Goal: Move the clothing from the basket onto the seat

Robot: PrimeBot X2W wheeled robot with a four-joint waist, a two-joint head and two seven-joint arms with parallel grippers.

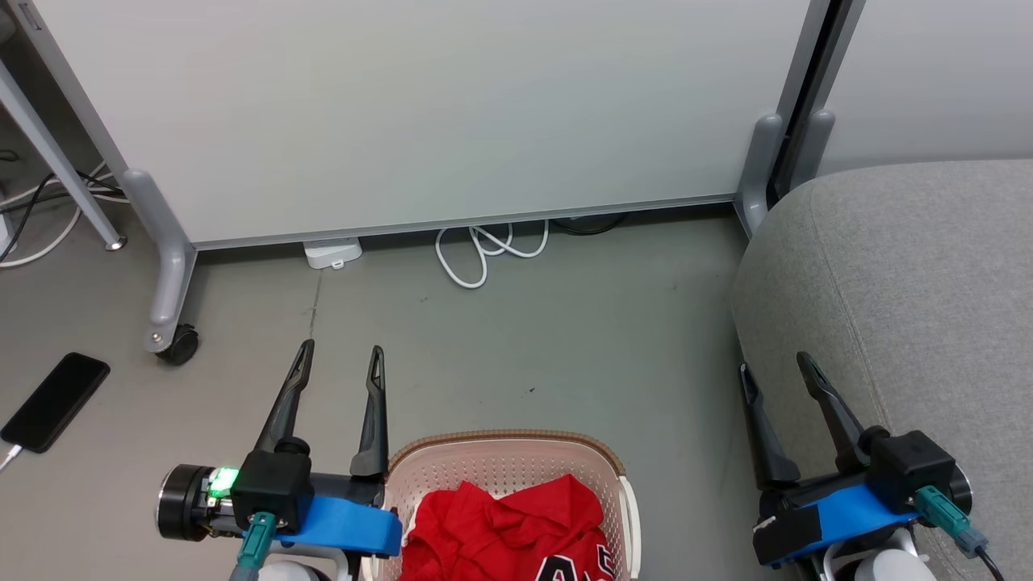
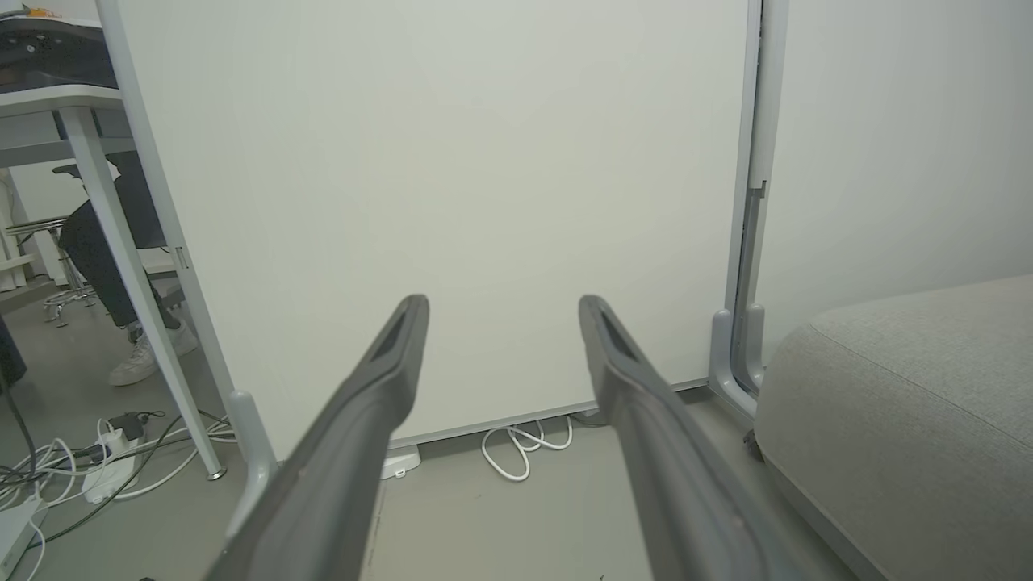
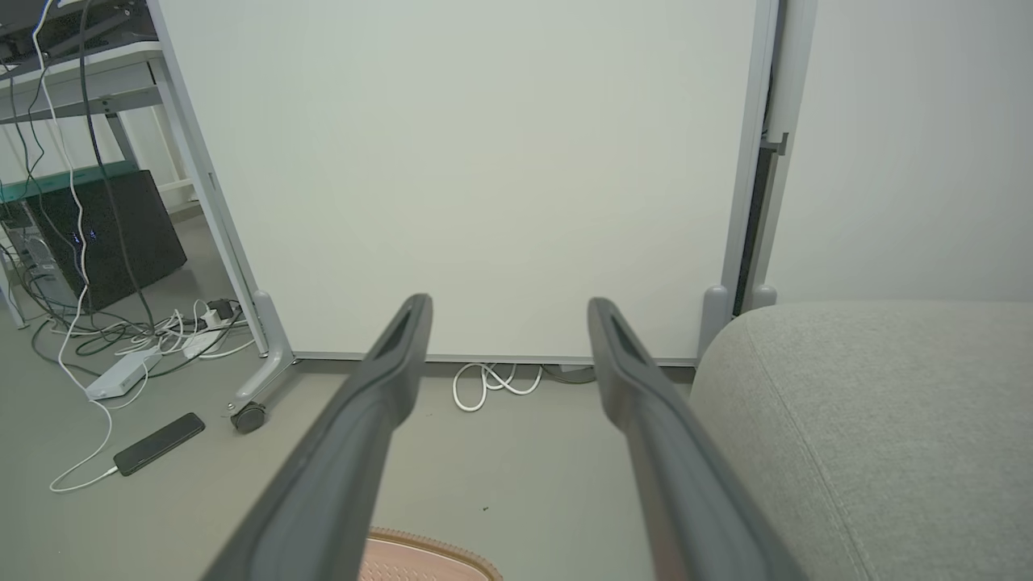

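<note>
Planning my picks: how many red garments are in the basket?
1 that I can tell apart: a crumpled red heap showing jersey numerals, in the basket at the head view's bottom edge. Its folds may hide more.

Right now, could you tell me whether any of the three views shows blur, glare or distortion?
Head view: even, soft light, no glare, clothing and basket sharp. Left wrist view: the left gripper goes soft near the lens, and the partition edges lean outwards. Right wrist view: the right gripper blurs likewise, while the seat shows crisp weave.
</note>
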